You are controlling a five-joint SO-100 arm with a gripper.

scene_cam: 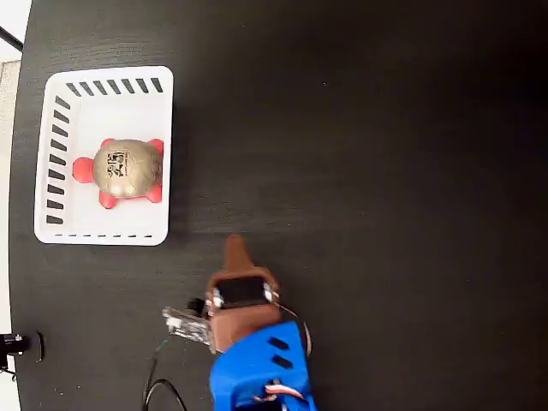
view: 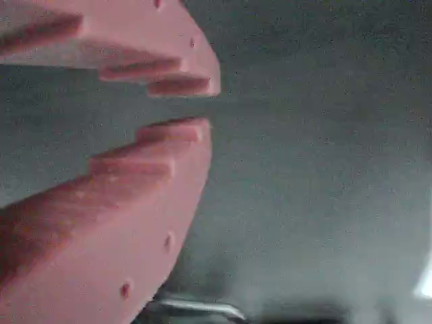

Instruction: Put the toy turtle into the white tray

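The toy turtle [scene_cam: 125, 170] lies inside the white tray [scene_cam: 163, 154] at the upper left of the fixed view; its tan-gold shell with a black mark faces up, and its pink-red head points left. My gripper [scene_cam: 235, 249] sits below and to the right of the tray, apart from it, over the dark tabletop. In the wrist view the two pink fingers [view: 135, 196] nearly meet at the tips, with only a thin gap and nothing held between them; the gripper [view: 206, 106] is shut. Neither tray nor turtle shows in the wrist view.
The black tabletop [scene_cam: 385, 171] spreads across the fixed view. My blue arm [scene_cam: 257, 368] enters from the bottom edge, with cables [scene_cam: 163, 390] to its left. A small dark object [scene_cam: 17, 345] sits at the table's left edge.
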